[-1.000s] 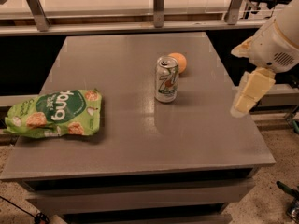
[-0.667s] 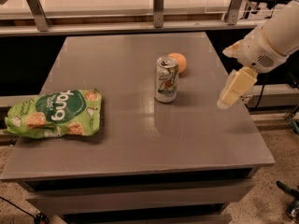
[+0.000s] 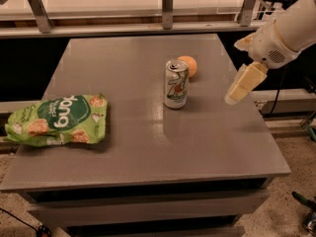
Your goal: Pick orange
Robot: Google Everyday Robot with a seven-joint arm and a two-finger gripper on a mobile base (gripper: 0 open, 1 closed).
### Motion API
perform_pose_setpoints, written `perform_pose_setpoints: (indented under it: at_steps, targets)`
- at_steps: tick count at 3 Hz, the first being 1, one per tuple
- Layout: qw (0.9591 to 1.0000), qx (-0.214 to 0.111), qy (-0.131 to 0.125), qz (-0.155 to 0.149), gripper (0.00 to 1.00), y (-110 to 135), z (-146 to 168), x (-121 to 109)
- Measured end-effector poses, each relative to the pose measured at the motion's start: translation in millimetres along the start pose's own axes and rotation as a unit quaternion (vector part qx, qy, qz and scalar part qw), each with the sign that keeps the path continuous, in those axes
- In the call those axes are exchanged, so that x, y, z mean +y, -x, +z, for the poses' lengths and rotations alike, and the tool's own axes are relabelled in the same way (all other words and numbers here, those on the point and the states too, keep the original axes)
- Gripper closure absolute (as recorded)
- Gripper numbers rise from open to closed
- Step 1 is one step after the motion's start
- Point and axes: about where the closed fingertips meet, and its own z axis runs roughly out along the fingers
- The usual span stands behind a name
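The orange (image 3: 189, 65) is a small round orange fruit on the grey table (image 3: 148, 137), just behind and to the right of a silver-green 7up can (image 3: 176, 83) that stands upright and partly hides it. My gripper (image 3: 233, 97) hangs on the white arm at the right, over the table's right side. It is to the right of the orange and a little nearer the front, apart from it and from the can.
A green snack bag (image 3: 59, 120) lies flat at the table's left edge. A rail with metal posts (image 3: 168, 6) runs behind the table. The table's right edge (image 3: 269, 132) drops to a speckled floor.
The arm and gripper have moved left, from beyond the table's right edge to over its right side, closer to the orange. Nothing on the table has moved.
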Motion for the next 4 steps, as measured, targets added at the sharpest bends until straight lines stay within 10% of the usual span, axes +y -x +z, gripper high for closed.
perform_pose_setpoints:
  at_steps: [2, 4]
  targets:
    - [0.9984, -0.027, -0.05, -0.004, 0.0, 31.1, -15.7, -61.0]
    - [0.9971, -0.064, -0.042, -0.004, 0.0, 38.6, 2.2, -62.3]
